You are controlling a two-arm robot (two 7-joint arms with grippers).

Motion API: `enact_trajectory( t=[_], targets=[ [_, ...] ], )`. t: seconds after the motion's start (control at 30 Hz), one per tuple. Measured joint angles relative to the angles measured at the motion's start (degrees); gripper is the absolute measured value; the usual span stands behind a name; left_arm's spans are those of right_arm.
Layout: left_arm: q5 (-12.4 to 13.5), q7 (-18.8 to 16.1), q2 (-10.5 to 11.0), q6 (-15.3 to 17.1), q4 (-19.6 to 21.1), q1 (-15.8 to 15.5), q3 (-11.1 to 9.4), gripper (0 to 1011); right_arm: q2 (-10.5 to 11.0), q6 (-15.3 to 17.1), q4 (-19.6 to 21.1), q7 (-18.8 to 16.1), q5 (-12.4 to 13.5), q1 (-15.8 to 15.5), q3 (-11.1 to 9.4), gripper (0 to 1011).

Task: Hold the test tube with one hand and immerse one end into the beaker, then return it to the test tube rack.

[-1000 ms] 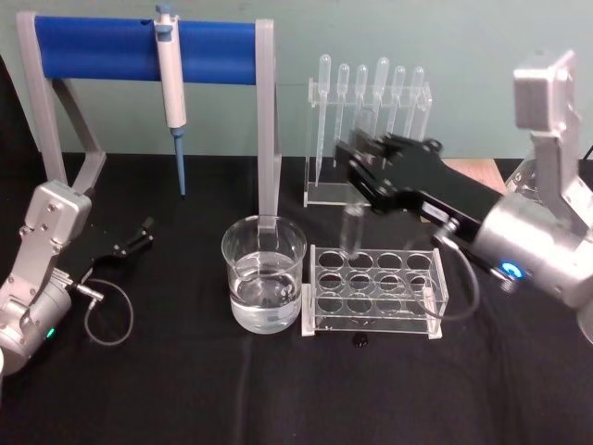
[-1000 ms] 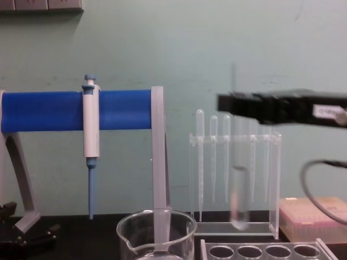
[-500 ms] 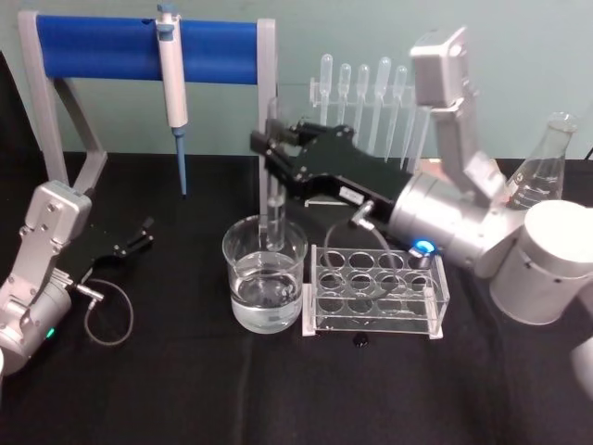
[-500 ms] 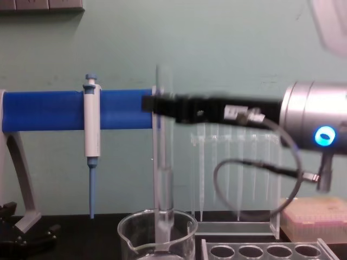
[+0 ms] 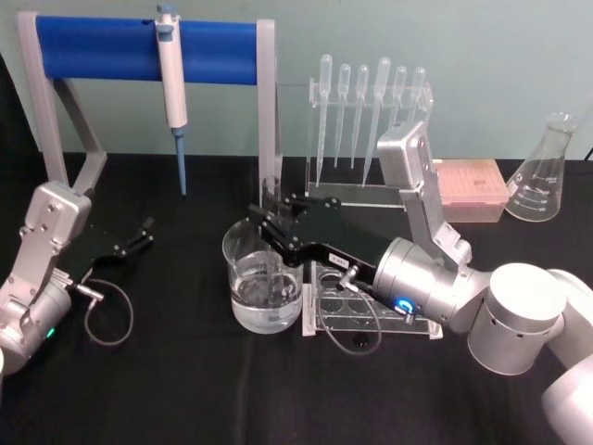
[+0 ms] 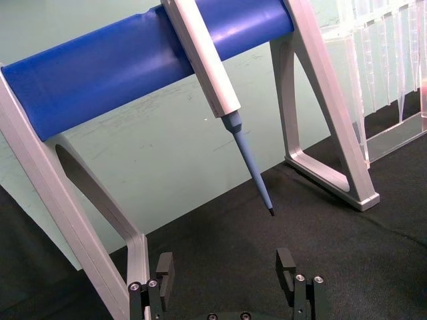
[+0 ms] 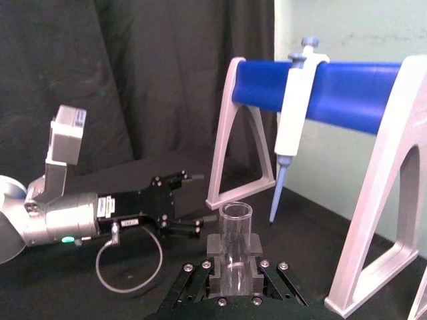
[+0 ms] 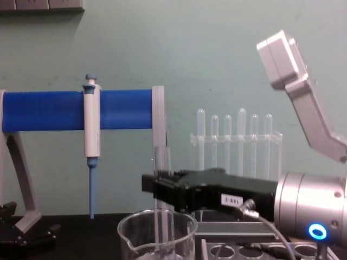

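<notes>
My right pincer (image 5: pixel 271 222) is clamped on the test tube (image 8: pixel 161 162), which stands upright with its lower end inside the beaker (image 5: pixel 239 278) (water (image 5: pixel 266 301) in the bottom) at mid worktop (image 5: pixel 185 371). My left pincer (image 5: pixel 139 236) rests spread wide at the left.

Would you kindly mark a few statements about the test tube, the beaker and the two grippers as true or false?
1. The right gripper grips the long clear glass test tube. True.
2. The tube's lower end is inside the wide clear glass beaker. True.
3. The left gripper holds the blue-and-white pipette. False: it is parked open and empty at the left, and the pipette hangs from the blue bar.
4. The beaker is empty. False: it holds clear liquid.
</notes>
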State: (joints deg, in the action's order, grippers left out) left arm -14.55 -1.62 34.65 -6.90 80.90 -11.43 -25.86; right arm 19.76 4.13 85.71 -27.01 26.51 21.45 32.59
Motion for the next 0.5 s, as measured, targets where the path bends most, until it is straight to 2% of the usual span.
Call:
enact_trajectory(
  t=[0.5],
  targets=[
    [0.0,0.0,0.0,0.0,0.0,0.0,0.0,1000,-0.3,-0.6,-0.9,-0.5,-0.3,-0.8,-0.2,226]
  ],
)
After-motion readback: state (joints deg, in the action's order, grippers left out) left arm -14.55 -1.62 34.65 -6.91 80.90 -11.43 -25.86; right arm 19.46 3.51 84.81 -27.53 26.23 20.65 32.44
